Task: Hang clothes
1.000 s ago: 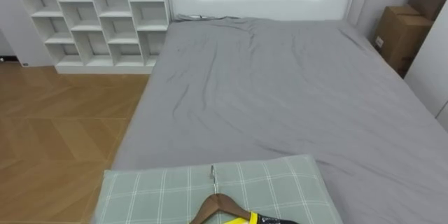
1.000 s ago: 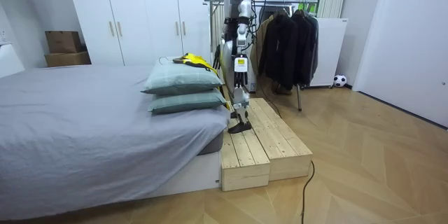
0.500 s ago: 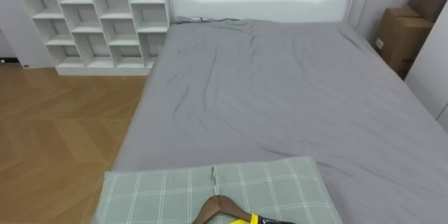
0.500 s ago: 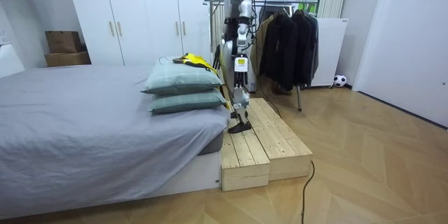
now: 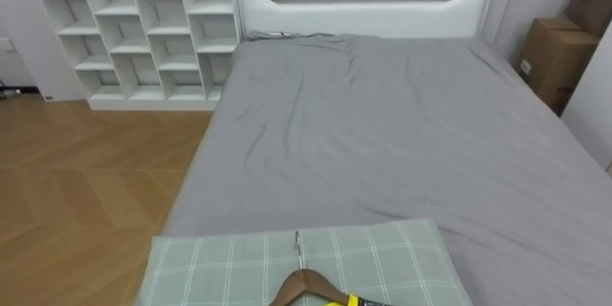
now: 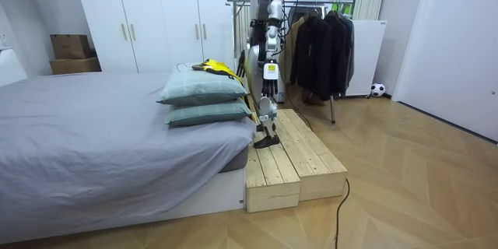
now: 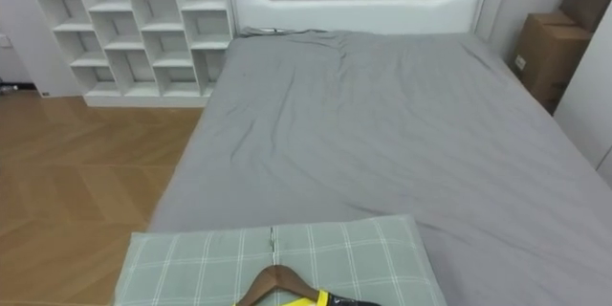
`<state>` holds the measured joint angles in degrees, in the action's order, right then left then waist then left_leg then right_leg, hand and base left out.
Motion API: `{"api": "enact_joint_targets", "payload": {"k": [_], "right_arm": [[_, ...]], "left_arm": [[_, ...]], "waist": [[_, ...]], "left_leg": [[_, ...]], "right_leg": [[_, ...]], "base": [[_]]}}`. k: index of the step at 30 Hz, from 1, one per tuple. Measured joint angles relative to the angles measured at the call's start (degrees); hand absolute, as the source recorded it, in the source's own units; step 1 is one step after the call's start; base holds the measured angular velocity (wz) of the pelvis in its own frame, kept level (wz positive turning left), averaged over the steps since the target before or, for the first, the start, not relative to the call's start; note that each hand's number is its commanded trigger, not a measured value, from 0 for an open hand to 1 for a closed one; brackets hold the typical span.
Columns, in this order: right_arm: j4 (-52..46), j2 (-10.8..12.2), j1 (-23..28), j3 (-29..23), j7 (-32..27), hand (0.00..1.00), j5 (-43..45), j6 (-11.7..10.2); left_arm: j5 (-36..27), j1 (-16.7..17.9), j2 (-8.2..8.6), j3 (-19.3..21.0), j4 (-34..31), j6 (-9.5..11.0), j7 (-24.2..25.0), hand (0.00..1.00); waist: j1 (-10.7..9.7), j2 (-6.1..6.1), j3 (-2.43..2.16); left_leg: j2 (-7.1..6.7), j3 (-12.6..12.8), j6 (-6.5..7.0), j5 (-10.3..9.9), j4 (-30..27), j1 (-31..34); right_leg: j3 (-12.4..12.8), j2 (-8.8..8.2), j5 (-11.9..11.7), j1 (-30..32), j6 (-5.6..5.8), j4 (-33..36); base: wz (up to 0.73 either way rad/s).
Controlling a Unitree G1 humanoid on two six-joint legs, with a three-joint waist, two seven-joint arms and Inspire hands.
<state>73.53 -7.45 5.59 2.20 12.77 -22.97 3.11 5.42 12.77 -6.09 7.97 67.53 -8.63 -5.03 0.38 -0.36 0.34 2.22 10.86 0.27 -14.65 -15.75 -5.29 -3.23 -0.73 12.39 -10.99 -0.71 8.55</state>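
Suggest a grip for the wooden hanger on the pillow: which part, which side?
Probably the bare wooden neck of the hanger, from above. It lies flat on the checked pillow, metal hook pointing away toward the headboard, with the yellow garment on its arms.

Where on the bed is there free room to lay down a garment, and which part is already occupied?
The grey sheet lies bare from the white headboard down to the checked pillow, across its whole width. The crowded part is the pillow itself: the wooden hanger and the yellow garment lie on it.
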Motion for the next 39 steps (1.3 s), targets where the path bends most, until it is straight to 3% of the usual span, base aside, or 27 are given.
{"api": "enact_joint_targets", "payload": {"k": [6, 11, 15, 21, 30, 35, 37, 39], "right_arm": [[0.0, -0.58, 0.15, -0.1, 0.07, 0.0, -0.42, 0.01], [0.01, -1.24, 1.0, -1.42, 0.42, 0.0, 1.02, -0.88], [0.02, -1.51, 1.29, -2.36, 0.37, 0.0, 1.6, -1.18], [0.27, -1.86, 1.27, -2.48, 0.32, 0.0, 2.95, -1.68], [-0.15, -2.76, 1.34, -2.19, 0.51, 0.0, 3.55, -2.68], [-0.11, -2.66, 1.31, -1.81, 0.54, 0.0, 5.28, -4.44], [-0.11, -2.78, 1.3, -1.87, 0.53, 0.0, 5.49, -5.09], [-0.04, -2.75, 1.3, -1.86, 0.57, 0.0, 5.46, -5.16]], "left_arm": [[-3.8, 0.79, -0.37, 6.46, -1.61, 1.09, -5.3, 0.0], [-4.96, 1.42, -0.55, 11.67, -6.0, 5.27, -10.88, 0.0], [-5.86, 2.39, -0.59, 13.12, -9.59, 7.92, -15.06, 0.0], [-5.18, 2.27, -1.33, 11.91, -11.33, 10.6, -19.91, 0.0], [-0.45, 3.06, -1.95, 9.5, -20.62, 14.15, -26.02, 0.0], [8.03, 2.87, -2.21, 7.48, -29.25, 15.9, -28.65, 0.0], [11.77, 1.84, -2.32, 7.25, -31.33, 17.91, -30.29, 0.0], [12.99, 1.27, -2.43, 6.29, -33.25, 17.92, -30.81, 0.0]], "waist": [[0.13, 0.16, -0.01], [1.47, 0.16, -0.05], [1.62, 0.48, -0.18], [1.4, 0.61, -0.1], [1.54, 0.66, -0.11], [1.27, 0.45, -0.34], [1.08, 0.41, -0.37], [0.73, 0.4, -0.35]], "left_leg": [[-0.14, -0.07, 0.0, 0.01, 0.19, -0.31], [-0.29, -0.16, 0.01, 0.01, 0.46, -0.44], [-0.36, -0.3, 0.01, 0.01, 0.45, -0.46], [-0.54, -1.53, 0.01, 0.02, 0.18, -0.44], [-0.72, -1.76, 0.05, 0.05, 0.39, -0.26], [-0.76, -1.81, 0.06, 0.08, 0.33, -0.15], [-0.75, -1.75, 0.06, 0.08, 0.38, -0.41], [-0.76, -1.73, 0.06, 0.08, 0.38, -0.39]], "right_leg": [[-0.18, -0.09, 0.04, -0.3, -0.02, 0.02], [-0.2, -0.17, 0.04, -0.33, -0.01, -0.01], [-0.33, -0.19, 0.04, -0.49, -0.01, -0.03], [-1.64, -0.18, 0.04, -1.05, 0.0, 0.01], [-1.67, -0.31, 0.08, -0.92, 0.06, -0.06], [-1.76, -0.31, 0.1, -0.75, 0.1, -0.06], [-1.76, -0.32, 0.09, -0.92, 0.11, 0.08], [-1.72, -0.35, 0.06, -0.87, 0.14, 0.07]], "base": [[0.0], [0.0], [0.02], [0.09], [0.0], [0.0], [0.0], [0.0]]}}
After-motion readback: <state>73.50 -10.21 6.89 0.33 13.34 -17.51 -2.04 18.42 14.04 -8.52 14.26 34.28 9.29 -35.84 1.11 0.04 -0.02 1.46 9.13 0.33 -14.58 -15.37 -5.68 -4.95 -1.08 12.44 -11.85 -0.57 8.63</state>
